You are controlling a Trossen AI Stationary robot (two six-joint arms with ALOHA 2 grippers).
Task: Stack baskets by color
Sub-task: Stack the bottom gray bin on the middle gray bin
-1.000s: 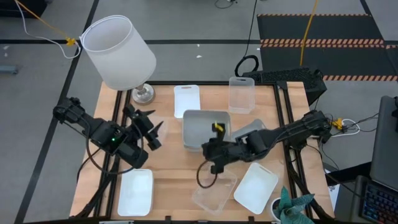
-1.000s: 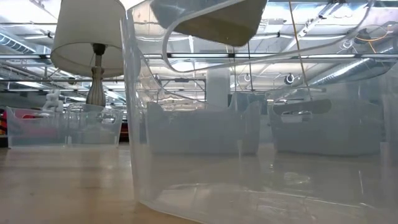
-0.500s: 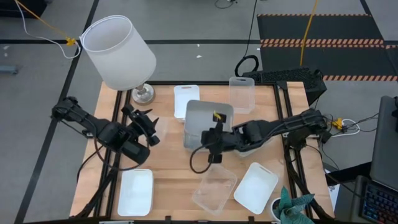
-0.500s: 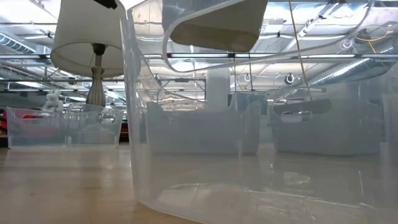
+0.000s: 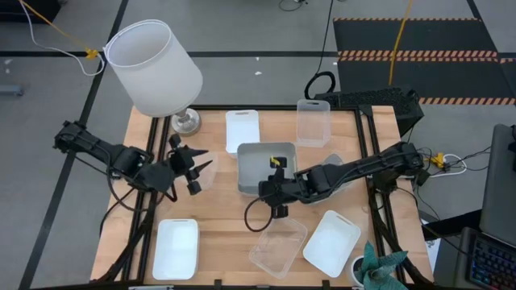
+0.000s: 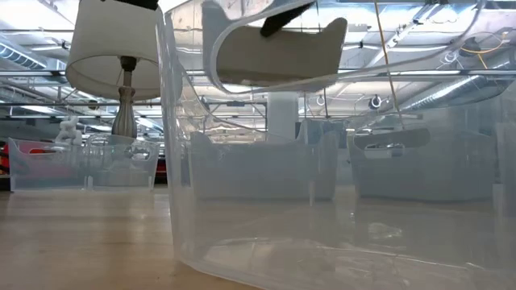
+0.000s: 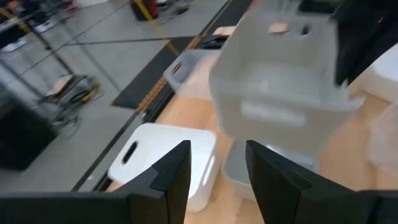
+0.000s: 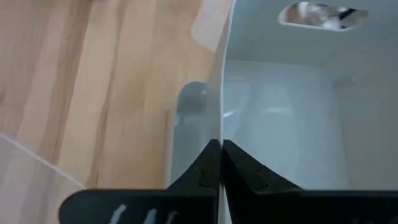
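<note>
I am a two-armed robot working over a wooden table (image 5: pixel 218 217), and I am placing everything by the lamp (image 5: pixel 153 68) standing at its far left corner.

My right end effector (image 5: pixel 276 187) is pinching the wall of a grey basket (image 5: pixel 266 165), its fingers (image 8: pixel 205 174) closed tight on the thin rim. I am holding this basket near the middle of the table, to the right of the lamp and nearer the front edge than the lamp's base. In the low view it is hanging in the air, tilted, its underside showing.

My left end effector (image 5: pixel 196 171) is reaching in just in front of the lamp's base, pointing toward the grey basket. Its fingers (image 7: pixel 171 180) are standing apart with a narrow gap and nothing between them.

A white basket (image 5: pixel 241 129) is lying just right of the lamp's base. A clear basket (image 5: pixel 313 122) is sitting farther right along the same far edge. At the front edge, well away from the lamp, a second white basket (image 5: pixel 176 248) is resting on the left, a second clear basket (image 5: pixel 278 246) in the middle, and a third white basket (image 5: pixel 331 242) on the right.
</note>
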